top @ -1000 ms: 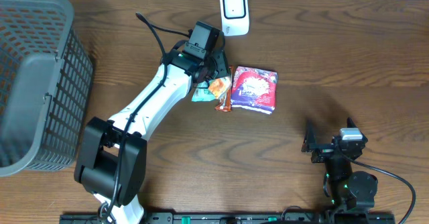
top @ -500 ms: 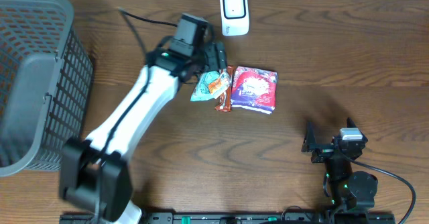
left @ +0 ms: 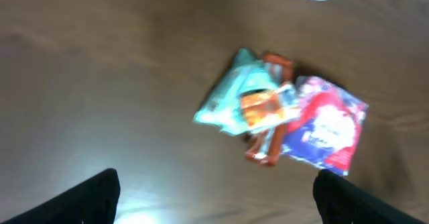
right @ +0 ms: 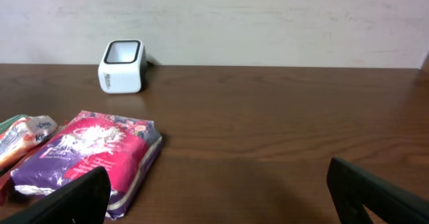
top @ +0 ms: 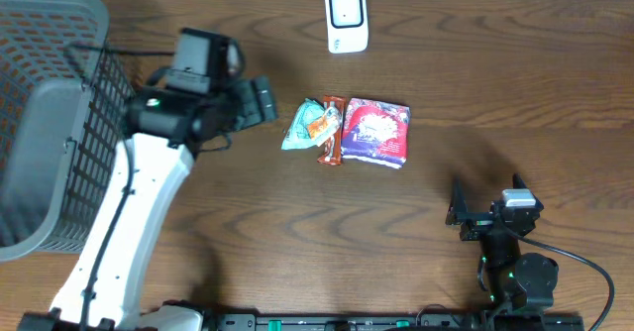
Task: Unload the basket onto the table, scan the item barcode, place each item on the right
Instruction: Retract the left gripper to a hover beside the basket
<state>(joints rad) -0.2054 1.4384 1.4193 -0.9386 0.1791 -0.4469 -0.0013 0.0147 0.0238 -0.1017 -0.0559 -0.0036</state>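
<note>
The overhead camera looked straight down from well above, taking in the whole counter [top: 515,103] from basket [top: 50,123] to scanner [top: 347,19]. The left wrist camera looked steeply down on the packets [left: 281,117] from some height, blurred, its own fingertips [left: 87,197] in the lower corners. The right wrist camera sat low, close to the counter, facing level toward the wall [right: 268,16]. All three views shared the packets and the scanner.

I see a dark brown table [top: 515,93] with wavy wood grain, a white scanner [top: 347,19] with a black-rimmed window, and a grey grid-mesh basket [top: 50,113]. The packet [top: 305,125] is teal with orange print, the bar [top: 332,145] orange-brown, and the pouch [top: 376,131] purple and magenta with white speckled lettering.
</note>
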